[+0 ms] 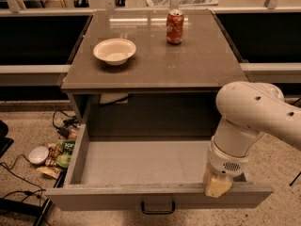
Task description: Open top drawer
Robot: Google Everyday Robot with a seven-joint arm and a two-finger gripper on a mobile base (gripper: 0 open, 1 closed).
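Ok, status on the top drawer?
Gripper at drawer front rim, right of handle. Drawer wide open. Litter on floor beside it, not in front.

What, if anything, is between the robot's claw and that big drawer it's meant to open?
Nothing visible. The claw sits right at the front edge of the top drawer, near its right end. The drawer stands wide open; the snack bags on the floor lie beside its left wall.

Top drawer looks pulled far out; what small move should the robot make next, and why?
Probably lift the pincer straight up, clear of the top drawer. The drawer stands far out of the cabinet with its grey inside showing, and the pincer sits on the front panel's rim, right of the handle, so little pulling seems left.
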